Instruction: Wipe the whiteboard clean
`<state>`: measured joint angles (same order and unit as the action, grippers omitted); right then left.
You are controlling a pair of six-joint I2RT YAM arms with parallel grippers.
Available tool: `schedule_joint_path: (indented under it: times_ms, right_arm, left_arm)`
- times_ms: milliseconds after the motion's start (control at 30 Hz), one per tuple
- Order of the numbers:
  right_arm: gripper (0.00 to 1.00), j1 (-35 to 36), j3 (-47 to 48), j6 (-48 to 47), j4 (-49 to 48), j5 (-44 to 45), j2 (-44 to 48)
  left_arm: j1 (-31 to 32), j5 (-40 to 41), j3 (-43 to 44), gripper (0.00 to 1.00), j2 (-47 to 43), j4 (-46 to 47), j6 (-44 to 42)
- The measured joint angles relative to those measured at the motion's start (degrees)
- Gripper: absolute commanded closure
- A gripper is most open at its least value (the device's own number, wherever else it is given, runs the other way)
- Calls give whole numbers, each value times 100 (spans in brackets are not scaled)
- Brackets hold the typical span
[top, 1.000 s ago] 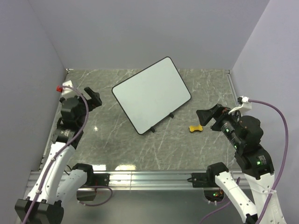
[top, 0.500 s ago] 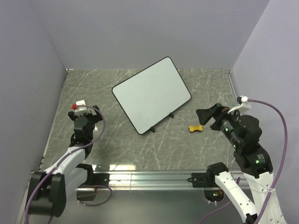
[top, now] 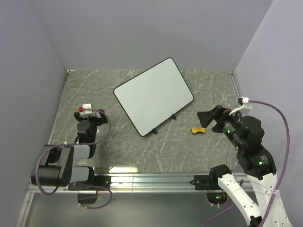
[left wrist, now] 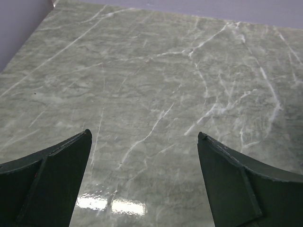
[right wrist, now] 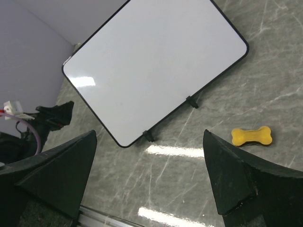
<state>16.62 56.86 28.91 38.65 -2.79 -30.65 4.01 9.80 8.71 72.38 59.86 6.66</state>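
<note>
Two arms show in the top view, bolted at the near edge of a grey marble table (top: pixel 142 151). The left arm (top: pixel 75 153) is folded low near the left wall, well apart from everything else. The whiteboard (top: pixel 154 97) lies toward the far middle of the table, turned at an angle, with its two small black feet on the edge facing the near right. A yellow bone-shaped eraser (top: pixel 199 129) rests on the marble just off that footed edge, apart from the board. The right gripper (top: pixel 202 119) hangs high above the table, to the right of the eraser, pointing toward the board, and grips nothing. From the left wrist, the left gripper (left wrist: pixel 144 135) has its two dark fingers spread wide, with only veined marble and a patch of glare between them. From the right wrist, the right gripper's fingers (right wrist: pixel 61 165) are likewise spread wide and empty. Beyond them the whiteboard fills the upper part of the view, its face plain white with a thin black rim. The eraser lies at the lower right, well beyond and below the right finger.
</note>
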Motion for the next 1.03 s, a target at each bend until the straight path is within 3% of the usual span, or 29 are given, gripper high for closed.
schedule_joint_path:
  times_ms: [233, 1033]
  right_arm:
    - [0, 63, 2, 20, 2, -144, -236]
    - [0, 66, 13, 225, -42, 173, -610]
  left_arm:
    - [-201, -168, 289, 1, 1174, 581, 44]
    - [-356, -249, 452, 1, 1193, 654, 179]
